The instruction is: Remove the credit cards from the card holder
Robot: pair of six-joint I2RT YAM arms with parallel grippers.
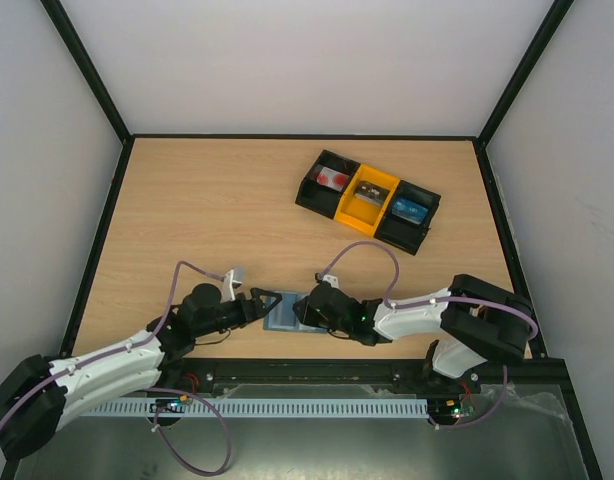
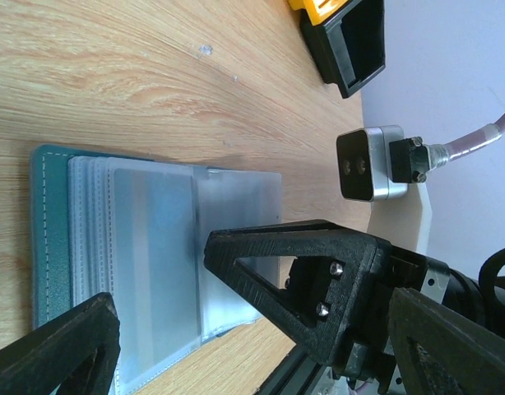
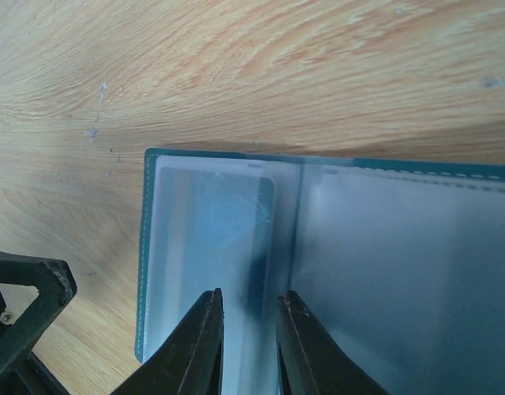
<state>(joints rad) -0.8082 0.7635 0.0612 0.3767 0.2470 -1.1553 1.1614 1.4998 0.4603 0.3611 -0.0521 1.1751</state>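
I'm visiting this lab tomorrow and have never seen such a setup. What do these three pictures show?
Two robot arms are mounted on a dark metal rail along the front of a wooden table. One picture looks down from above; the others come from a camera on each wrist. An opened blue card holder lies between the arms. The left hand is open at its edge; the right hand is nearly closed over its clear sleeves, grip unclear. Farther back, a three-bin tray holds a white card and a blue card.
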